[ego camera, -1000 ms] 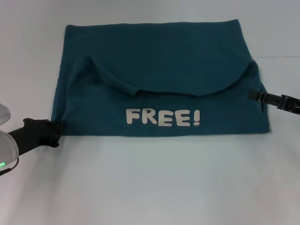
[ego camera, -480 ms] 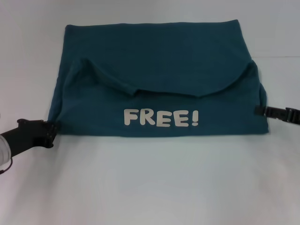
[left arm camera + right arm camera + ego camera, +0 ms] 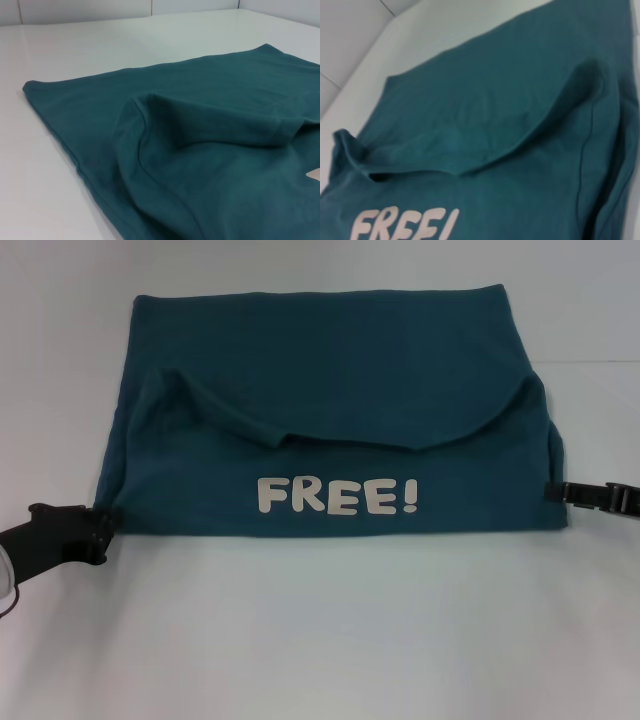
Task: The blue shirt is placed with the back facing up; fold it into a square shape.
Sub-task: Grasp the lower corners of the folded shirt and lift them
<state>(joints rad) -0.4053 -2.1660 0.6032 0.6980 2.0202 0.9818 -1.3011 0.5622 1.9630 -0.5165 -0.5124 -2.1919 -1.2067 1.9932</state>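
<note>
The blue shirt (image 3: 330, 410) lies flat on the white table (image 3: 320, 630), folded once w/ the near half turned up over the far half. The white "FREE!" lettering (image 3: 338, 496) faces up on that near flap, and the flap's curved edge sags across the middle, leaving plain fabric showing beyond it.

Left gripper (image 3: 100, 525) sits at the shirt's near-left corner, fingertips touching the fabric edge. It looks pinched on that corner, tips close together; shirt runs away from it toward the centre and far side.

Right gripper (image 3: 556, 491) is at the shirt's right edge, just above the near-right corner, tip meeting the cloth. Can't tell if its fingers are spread or closed on the fabric; shirt extends from it toward the other arm.

Left wrist view: shirt (image 3: 200, 150) fills much of the frame, a raised fold ridge close by. Right wrist view: shirt (image 3: 485, 125) w/ lettering (image 3: 402, 225) partly cut off.

No containers in view.
</note>
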